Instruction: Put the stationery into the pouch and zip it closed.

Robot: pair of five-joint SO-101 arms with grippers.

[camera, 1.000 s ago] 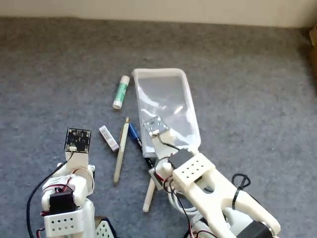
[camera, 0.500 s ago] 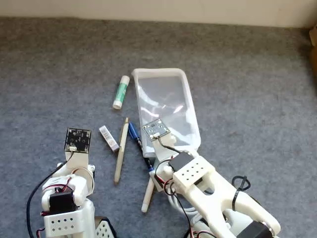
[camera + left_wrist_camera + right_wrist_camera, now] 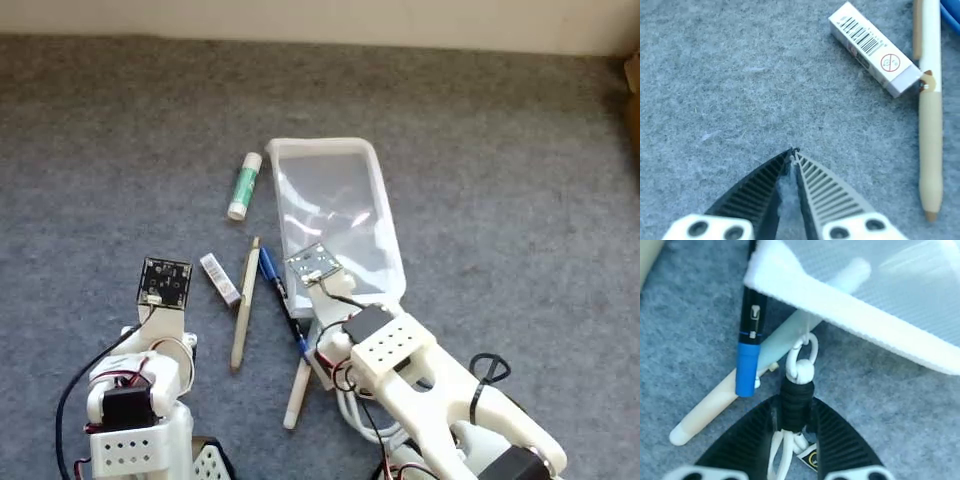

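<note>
The high view looks down from afar; both wrist views sit close, sharing its beige pen (image 3: 243, 305) and blue pen (image 3: 270, 268).

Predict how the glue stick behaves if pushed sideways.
The glue stick is a round tube lying on its side, so it would probably roll. The fuzzy grey mat likely stops it soon. It looks like stiff plastic, probably light.

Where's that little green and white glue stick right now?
In the high view the glue stick lies on the grey carpet just left of the clear pouch, near its far end, beyond the small white box.
</note>
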